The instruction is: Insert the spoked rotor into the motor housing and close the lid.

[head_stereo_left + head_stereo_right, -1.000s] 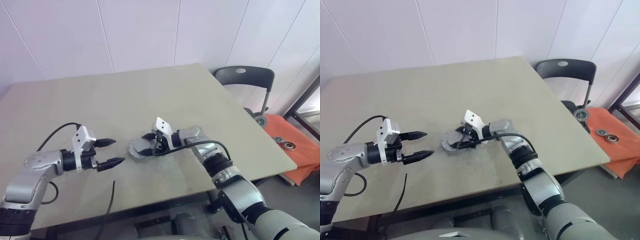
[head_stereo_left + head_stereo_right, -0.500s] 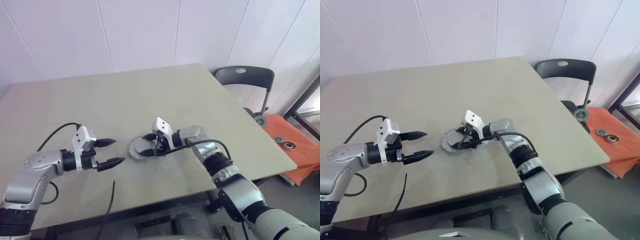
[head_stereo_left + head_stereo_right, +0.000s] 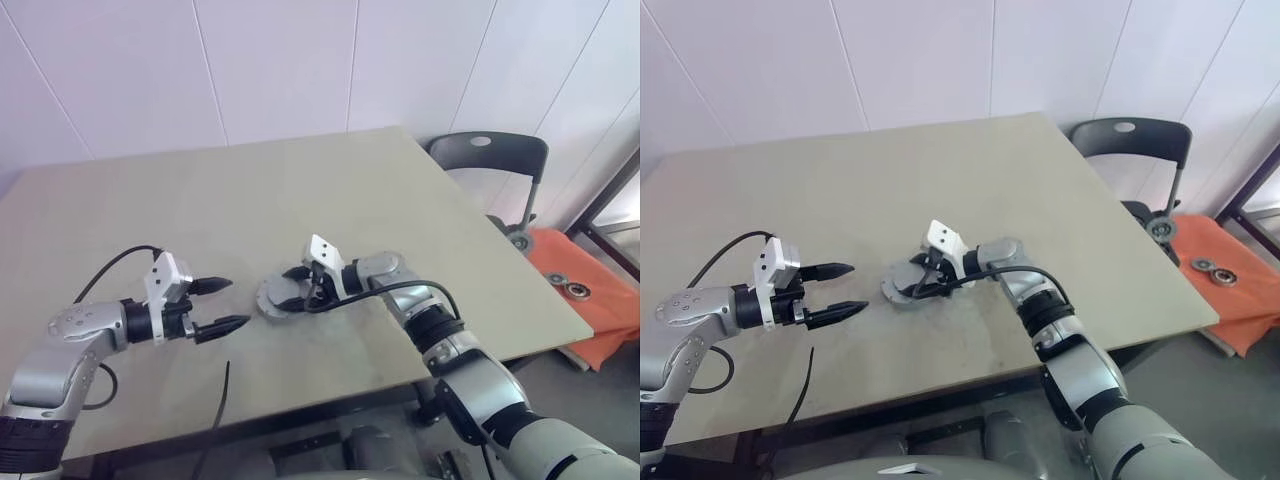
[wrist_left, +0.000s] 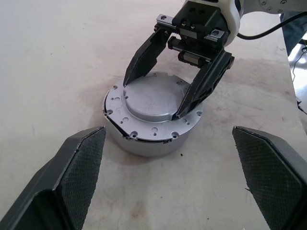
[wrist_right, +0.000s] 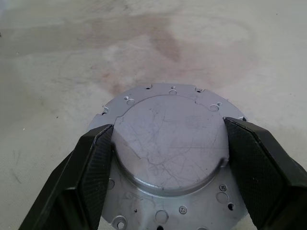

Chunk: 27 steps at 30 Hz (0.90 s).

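Note:
The motor housing, a short silver-grey puck, stands on the table with the lid lying flat on top of it. My right gripper reaches in from the right. Its fingers press on both sides of the lid's raised round centre. A short way to the left of the housing, my left gripper hovers open and points at it, touching nothing. The spoked rotor is hidden.
A stained beige table carries the housing near its front middle. A black cable hangs over the front edge. A dark chair stands off the right corner, beside an orange cloth with metal rings.

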Tool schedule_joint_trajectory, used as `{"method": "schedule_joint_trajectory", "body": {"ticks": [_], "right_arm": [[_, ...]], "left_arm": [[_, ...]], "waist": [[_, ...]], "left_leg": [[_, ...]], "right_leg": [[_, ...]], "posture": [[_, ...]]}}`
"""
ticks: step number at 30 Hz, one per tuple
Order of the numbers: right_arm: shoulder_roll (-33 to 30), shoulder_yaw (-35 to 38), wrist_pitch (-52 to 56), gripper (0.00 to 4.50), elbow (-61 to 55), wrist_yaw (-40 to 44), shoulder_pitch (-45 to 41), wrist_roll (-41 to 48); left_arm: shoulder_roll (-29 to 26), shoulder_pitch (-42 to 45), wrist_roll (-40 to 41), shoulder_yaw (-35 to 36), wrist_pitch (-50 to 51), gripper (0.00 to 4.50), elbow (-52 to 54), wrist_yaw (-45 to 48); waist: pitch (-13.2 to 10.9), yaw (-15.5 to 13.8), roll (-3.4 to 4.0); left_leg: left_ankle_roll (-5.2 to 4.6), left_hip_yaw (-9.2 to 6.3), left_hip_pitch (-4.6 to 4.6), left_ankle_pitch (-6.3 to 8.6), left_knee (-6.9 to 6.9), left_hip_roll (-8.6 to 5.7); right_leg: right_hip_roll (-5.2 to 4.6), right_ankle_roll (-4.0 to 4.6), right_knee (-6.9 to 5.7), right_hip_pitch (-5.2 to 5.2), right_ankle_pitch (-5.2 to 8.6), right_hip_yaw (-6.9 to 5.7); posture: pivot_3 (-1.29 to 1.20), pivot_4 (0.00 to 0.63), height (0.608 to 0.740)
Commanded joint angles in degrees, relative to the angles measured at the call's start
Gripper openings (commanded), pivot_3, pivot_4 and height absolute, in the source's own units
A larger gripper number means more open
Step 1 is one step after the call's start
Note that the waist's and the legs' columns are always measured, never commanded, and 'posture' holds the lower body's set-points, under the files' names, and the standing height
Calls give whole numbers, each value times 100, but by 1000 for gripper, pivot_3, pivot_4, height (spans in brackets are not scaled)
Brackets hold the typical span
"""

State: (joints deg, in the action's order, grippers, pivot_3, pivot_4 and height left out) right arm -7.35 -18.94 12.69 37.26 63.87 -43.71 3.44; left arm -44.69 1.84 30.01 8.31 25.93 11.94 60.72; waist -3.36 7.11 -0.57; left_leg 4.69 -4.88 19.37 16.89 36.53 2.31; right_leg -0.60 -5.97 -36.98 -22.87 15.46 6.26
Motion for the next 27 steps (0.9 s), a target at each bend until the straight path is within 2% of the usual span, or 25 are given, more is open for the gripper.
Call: {"method": "schedule_joint_trajectory", "body": {"ticks": [1, 17, 27], "right_arm": [[74, 20, -48, 3218, -91, -193, -49, -77], [89, -170, -238, 3218, -267, -196, 82, -308], [217, -334, -568, 3218, 175, -409, 97, -560]], "left_arm": [[-7, 30, 56, 98, -24, 4500, 135, -31], [-1, 24, 61, 99, -23, 4500, 160, -48], [18, 0, 87, 91, -14, 4500, 198, -85]], "waist": [[0, 3, 0], [0, 18, 0], [2, 29, -2]], "left_leg": [[0, 0, 0, 0, 0, 0], [0, 0, -2, 0, -5, 1], [0, 0, -5, 0, -5, 1]], "right_leg": [[0, -1, 0, 0, 0, 0], [1, -1, -2, -3, -1, 0], [1, 0, -2, -1, 0, 0]], "posture": [[0, 0, 740], [0, 0, 740], [0, 0, 740]]}}
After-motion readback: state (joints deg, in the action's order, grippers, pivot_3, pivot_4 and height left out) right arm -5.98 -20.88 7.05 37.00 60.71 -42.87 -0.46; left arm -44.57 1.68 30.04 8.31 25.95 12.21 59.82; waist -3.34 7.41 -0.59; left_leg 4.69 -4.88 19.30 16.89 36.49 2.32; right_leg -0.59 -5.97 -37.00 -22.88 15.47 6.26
